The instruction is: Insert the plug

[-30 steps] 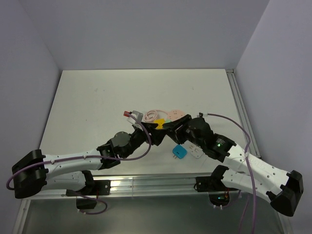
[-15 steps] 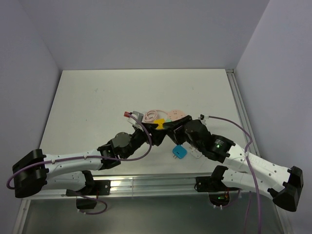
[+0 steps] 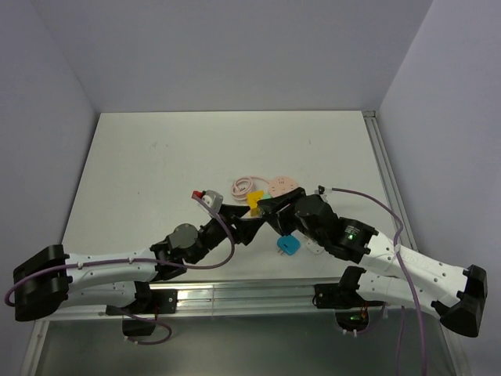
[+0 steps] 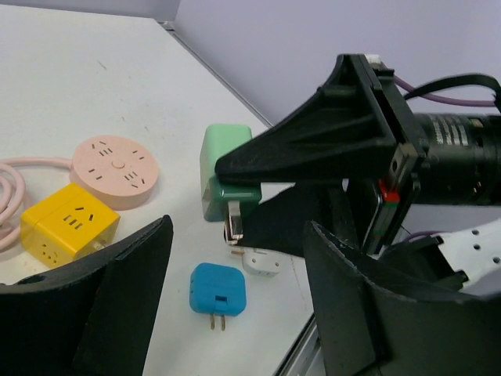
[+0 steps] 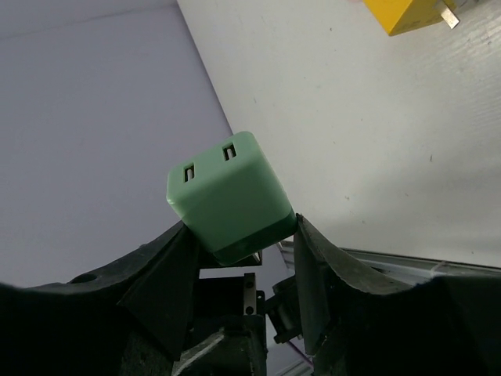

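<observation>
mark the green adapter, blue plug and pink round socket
green adapter [image 4: 221, 153]: left wrist view, on its pale upper side face.
blue plug [image 4: 218, 287]: left wrist view, middle of its body, above the prongs.
pink round socket [image 4: 116, 170]: left wrist view, centre of its top face.

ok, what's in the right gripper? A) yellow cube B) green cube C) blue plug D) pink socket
B: the green cube sits clamped in the right gripper, lifted off the table; the blue plug, yellow cube and pink socket lie on the table.
</observation>
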Robot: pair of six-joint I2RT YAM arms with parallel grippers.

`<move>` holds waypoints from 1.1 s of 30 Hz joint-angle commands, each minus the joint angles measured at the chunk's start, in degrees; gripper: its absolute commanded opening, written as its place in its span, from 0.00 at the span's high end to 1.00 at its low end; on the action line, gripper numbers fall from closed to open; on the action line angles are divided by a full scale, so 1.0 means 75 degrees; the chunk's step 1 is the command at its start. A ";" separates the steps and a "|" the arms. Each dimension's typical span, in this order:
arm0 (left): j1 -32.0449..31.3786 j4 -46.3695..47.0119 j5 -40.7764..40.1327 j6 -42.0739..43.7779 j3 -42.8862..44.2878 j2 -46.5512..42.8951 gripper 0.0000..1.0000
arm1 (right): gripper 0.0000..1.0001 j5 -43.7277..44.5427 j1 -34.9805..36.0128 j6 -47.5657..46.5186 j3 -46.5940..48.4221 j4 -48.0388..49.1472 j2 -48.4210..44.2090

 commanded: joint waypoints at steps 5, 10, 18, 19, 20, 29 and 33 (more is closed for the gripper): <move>-0.0053 0.1017 0.0424 0.0543 -0.0475 -0.0658 0.26 | 0.99 0.0277 0.0052 0.0045 0.0685 -0.0013 -0.0264; -0.0053 0.1122 0.0566 0.0661 -0.0170 -0.0330 0.25 | 0.99 -0.0028 0.0076 0.0091 0.0721 0.0174 0.0029; -0.0053 0.1415 0.0378 0.0720 0.0077 0.0151 0.24 | 0.99 -0.0133 0.0298 0.0056 0.0815 0.0314 0.0276; -0.0053 0.1392 0.0343 0.0720 0.0170 0.0197 0.24 | 0.99 -0.0134 0.0298 0.0056 0.0803 0.0327 0.0252; -0.0053 0.1357 0.0273 0.0731 0.0218 0.0279 0.24 | 0.99 -0.0157 0.0310 0.0056 0.0791 0.0327 0.0241; -0.0053 0.1427 -0.0173 0.0602 0.0312 0.0490 0.33 | 0.99 -0.0157 0.0637 0.0068 0.0920 0.0350 0.0240; -0.0053 0.1403 -0.0255 0.0579 0.0359 0.0491 0.44 | 0.99 -0.0169 0.0790 0.0103 0.0885 0.0421 0.0287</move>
